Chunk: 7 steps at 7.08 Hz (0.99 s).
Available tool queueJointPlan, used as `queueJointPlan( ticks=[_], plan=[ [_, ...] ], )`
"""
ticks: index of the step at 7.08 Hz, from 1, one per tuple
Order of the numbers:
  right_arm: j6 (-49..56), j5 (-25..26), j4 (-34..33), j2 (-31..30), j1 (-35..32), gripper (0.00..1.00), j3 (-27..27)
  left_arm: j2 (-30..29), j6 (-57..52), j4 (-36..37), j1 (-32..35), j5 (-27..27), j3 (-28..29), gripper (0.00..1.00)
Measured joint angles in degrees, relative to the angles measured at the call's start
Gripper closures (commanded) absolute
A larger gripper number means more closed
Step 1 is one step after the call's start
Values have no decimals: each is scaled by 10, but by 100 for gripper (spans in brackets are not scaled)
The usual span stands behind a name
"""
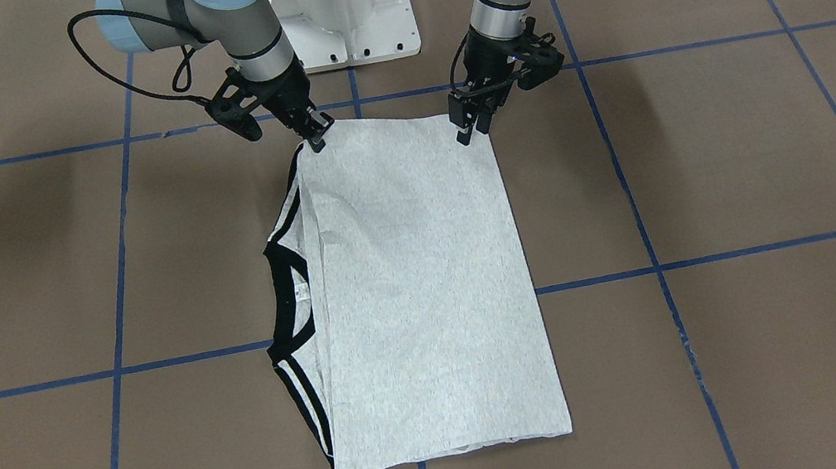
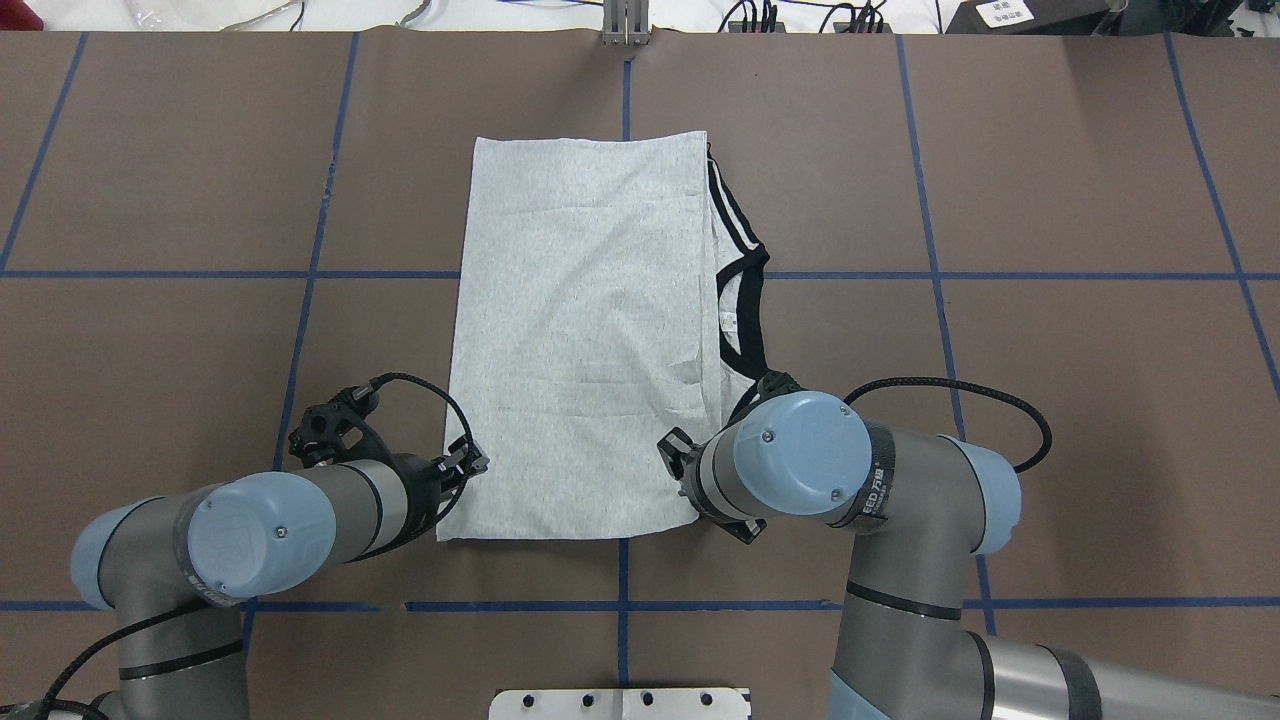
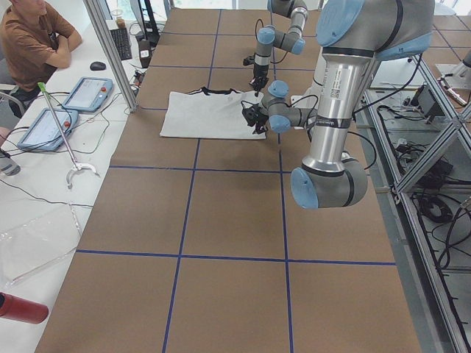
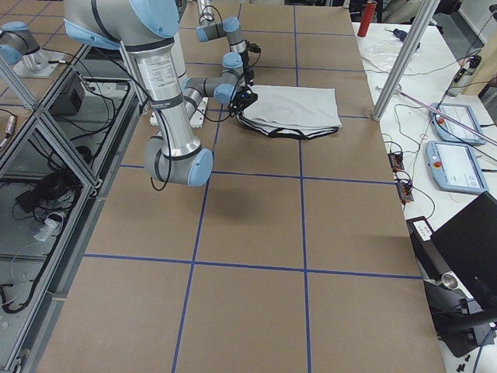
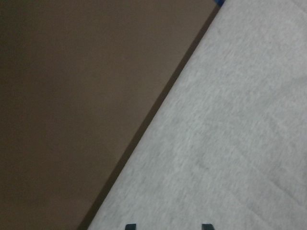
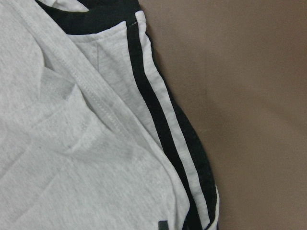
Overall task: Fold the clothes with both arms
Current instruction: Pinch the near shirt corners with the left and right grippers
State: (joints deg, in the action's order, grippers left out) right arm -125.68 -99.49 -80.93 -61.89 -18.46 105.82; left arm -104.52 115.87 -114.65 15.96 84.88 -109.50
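The grey T-shirt [image 1: 418,285] lies folded into a long flat rectangle, plain side up, with its black collar [image 1: 284,289] and shoulder stripes showing along one edge. The print is hidden. It also shows in the overhead view [image 2: 580,330]. My left gripper [image 1: 474,132] stands at the shirt's near corner on the plain side, its jaws apart. The left wrist view shows flat cloth [image 5: 230,134] and two separated fingertips [image 5: 129,226]. My right gripper [image 1: 316,135] stands at the near corner on the collar side, jaws closed on the cloth. The right wrist view shows the stripes [image 6: 158,120].
The white pedestal base [image 1: 344,3] stands just behind the shirt. The brown table [image 2: 1050,400] carries a grid of blue tape lines. A side bench holds tablets [image 3: 88,92], and an operator [image 3: 29,37] sits there. A red bottle [image 3: 18,307] lies at its near end.
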Motion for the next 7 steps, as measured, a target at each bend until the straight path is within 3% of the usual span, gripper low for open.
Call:
queueJointPlan(
  ticks=[7],
  plan=[
    [0,1,1,0,1,100,0,14,10,47,-17,63,-26,47]
  ],
)
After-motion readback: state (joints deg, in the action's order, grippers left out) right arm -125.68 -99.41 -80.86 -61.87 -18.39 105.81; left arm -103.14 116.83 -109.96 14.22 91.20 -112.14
